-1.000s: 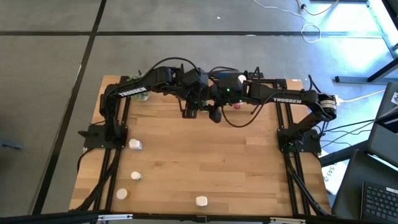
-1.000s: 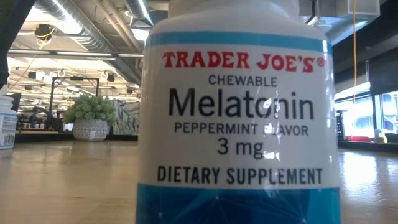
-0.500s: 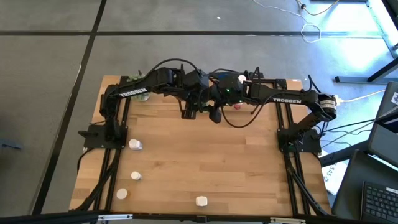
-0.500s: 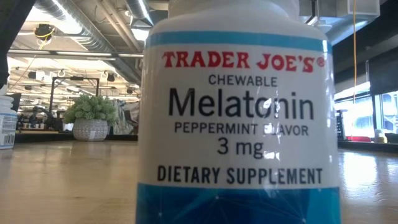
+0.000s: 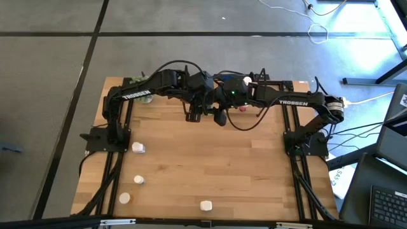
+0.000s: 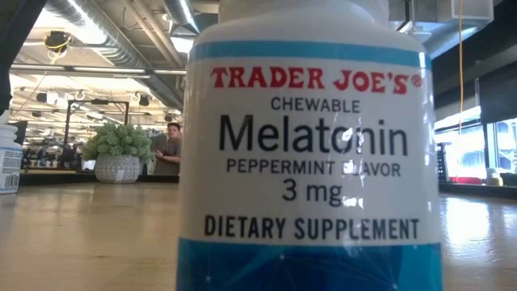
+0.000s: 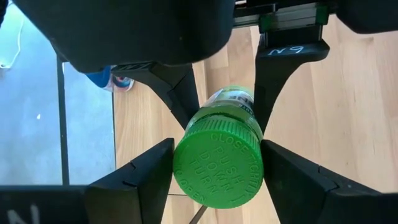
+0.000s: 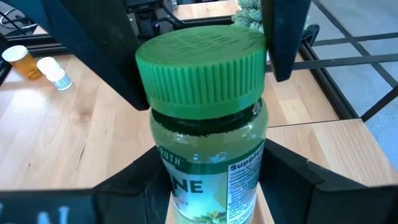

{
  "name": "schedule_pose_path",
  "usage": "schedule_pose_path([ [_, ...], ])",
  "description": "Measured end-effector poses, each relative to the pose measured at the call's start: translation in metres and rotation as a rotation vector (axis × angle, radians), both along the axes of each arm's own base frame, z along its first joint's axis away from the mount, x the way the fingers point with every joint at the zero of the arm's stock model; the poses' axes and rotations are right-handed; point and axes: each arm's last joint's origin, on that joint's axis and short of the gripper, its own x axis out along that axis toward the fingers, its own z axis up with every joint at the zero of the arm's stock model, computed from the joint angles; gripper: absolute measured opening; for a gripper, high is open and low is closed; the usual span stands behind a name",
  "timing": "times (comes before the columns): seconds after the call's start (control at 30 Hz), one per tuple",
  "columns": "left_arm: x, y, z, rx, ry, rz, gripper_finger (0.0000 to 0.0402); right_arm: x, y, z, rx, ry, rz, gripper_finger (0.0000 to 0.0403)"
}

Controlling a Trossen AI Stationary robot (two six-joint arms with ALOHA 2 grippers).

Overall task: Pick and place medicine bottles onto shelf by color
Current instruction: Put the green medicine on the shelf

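Observation:
A clear bottle with a green ribbed cap hangs in the air over the far middle of the table. Both grippers are shut on it. My left gripper comes from the table's left and has the cap. My right gripper comes from the right and has the body. In the high view the two meet as one dark cluster. Several white bottles stand on the near left. An orange bottle and a white one stand together. I cannot pick out the shelf. My left gripper pinches the green cap by its ribbed rim, one finger on each side. The fingers slant down from above, and the cap's top faces the wrist. The bottle is clear of the table. My right gripper pinches the bottle's labelled body below the cap, between its two fingers. They lie across the bottle, which stands about upright in the hold, lifted clear.
A melatonin bottle stands right before the low camera and blocks most of that view. A green spiky plant in a pot sits at the far left. A small pink-red bottle stands under the right arm. A person is in the room behind.
Both arms have kept still with the green-capped bottle between them. In the room beyond the table a person has come into sight beside the plant.

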Motion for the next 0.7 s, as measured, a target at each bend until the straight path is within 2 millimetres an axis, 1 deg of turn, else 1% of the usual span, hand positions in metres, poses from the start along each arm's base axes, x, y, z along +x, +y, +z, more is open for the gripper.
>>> schedule_pose_path([
  [0.7,0.0022,0.0004,0.0013,0.003,-0.028,0.003,0.0224,0.0001,0.0,0.0002,0.0,-0.001,-0.001,0.0202],
])
